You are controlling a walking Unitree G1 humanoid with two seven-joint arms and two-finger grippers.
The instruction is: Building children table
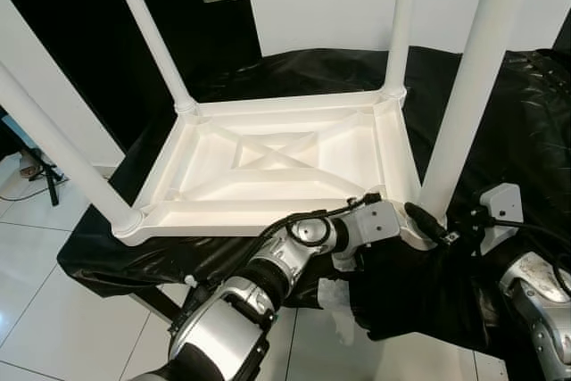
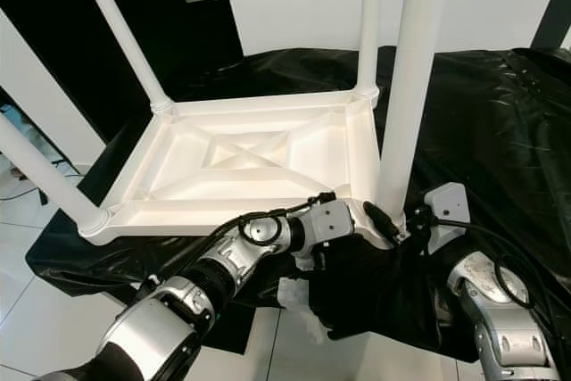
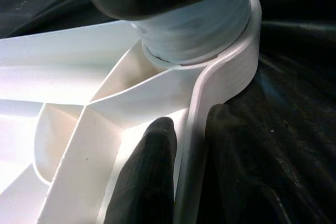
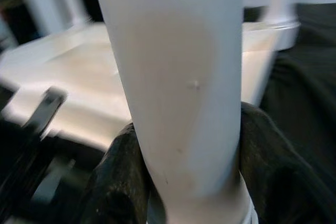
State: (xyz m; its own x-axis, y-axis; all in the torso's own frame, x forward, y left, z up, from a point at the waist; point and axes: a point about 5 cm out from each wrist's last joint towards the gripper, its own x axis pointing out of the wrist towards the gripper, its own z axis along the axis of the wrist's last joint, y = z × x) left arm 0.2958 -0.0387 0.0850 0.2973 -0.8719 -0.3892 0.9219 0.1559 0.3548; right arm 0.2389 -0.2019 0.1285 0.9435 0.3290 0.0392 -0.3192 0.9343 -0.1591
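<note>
Upside-down white tabletop [image 1: 268,162] lying on a black sheet [image 1: 500,122], four white legs pointing up. Left gripper [image 3: 181,174] at the 5 o'clock corner of the tabletop, fingers [image 3: 149,177] narrowly parted and pinching the raised rim [image 3: 191,145], one finger inside it, one outside on the sheet. Right gripper [image 4: 189,182] just beside, at 3 o'clock of the left one, fingers [image 4: 118,182] spread wide and pressed to both sides of the near right leg [image 1: 468,86], low by its socket.
</note>
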